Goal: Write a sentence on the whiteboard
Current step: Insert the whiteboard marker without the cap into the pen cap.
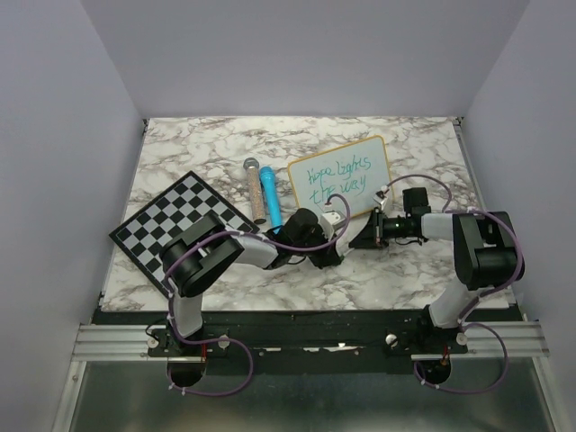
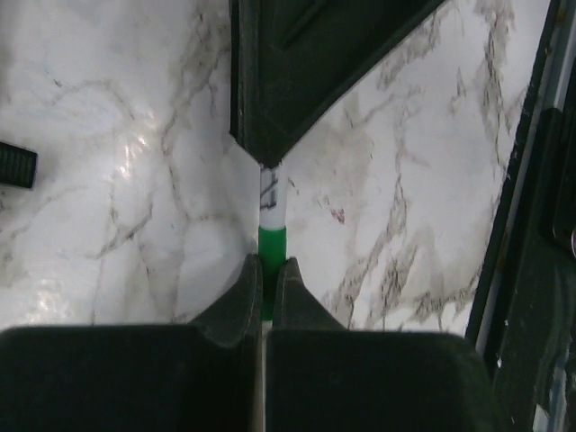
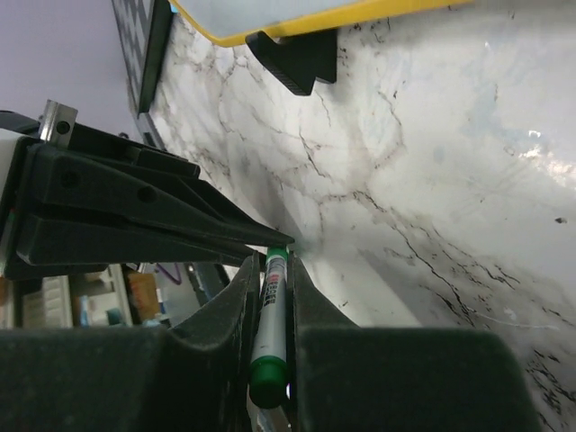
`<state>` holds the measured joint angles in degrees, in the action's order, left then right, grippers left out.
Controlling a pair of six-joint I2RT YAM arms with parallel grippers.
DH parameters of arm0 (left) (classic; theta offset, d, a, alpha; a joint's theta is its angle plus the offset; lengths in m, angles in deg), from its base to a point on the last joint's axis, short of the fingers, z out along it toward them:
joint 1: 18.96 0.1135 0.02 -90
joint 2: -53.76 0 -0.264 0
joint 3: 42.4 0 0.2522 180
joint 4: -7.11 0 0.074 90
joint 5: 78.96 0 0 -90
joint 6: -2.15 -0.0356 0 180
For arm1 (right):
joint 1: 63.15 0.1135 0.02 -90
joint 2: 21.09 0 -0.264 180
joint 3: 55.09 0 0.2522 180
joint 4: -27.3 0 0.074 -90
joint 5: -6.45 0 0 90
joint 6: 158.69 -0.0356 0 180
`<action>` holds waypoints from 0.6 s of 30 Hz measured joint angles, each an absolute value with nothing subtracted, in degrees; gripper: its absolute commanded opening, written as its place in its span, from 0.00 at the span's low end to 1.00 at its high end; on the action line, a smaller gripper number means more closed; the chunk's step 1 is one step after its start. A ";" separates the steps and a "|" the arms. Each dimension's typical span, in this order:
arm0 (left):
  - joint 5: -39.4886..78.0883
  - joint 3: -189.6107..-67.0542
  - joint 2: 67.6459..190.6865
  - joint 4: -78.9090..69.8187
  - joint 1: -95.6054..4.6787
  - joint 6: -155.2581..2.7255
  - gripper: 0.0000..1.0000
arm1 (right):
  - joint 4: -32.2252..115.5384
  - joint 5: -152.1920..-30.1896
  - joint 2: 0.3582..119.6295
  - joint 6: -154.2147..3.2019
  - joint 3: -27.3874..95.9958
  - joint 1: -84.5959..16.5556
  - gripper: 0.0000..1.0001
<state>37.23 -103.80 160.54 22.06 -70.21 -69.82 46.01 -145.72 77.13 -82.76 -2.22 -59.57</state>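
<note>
The marble table (image 1: 342,288) sits between plain pale walls. The whiteboard (image 1: 340,175) stands near the far side of the table, and the sentence (image 1: 337,180) is on it in green. A chessboard (image 1: 180,225) lies to the whiteboard's left.

Just in front of the whiteboard, the left gripper (image 2: 268,265) and the right gripper (image 3: 273,265) meet tip to tip. Both are closed tight on one marker (image 2: 271,202).

The left wrist view shows the left fingers on the marker's green part. The right wrist view shows the right fingers on its white body, and also the whiteboard's black foot (image 3: 297,54). Only the top view shows the writing.
</note>
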 measured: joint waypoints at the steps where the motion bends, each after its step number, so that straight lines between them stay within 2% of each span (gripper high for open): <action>1: 36.91 -104.24 160.83 22.13 -70.19 -69.69 0.00 | 46.12 -145.09 76.62 -82.41 -2.00 -59.42 0.00; 17: 31.27 -111.01 163.30 17.21 -70.16 -69.41 0.00 | 45.86 -139.56 73.89 -79.39 0.89 -58.94 0.01; 18: 31.20 -111.01 163.27 17.49 -70.16 -69.41 0.04 | 46.16 -139.25 73.24 -79.08 0.93 -58.92 0.00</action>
<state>31.20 -111.01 163.27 17.49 -70.16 -69.41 46.16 -139.25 73.24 -79.08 0.93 -58.92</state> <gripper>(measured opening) 0.024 0.175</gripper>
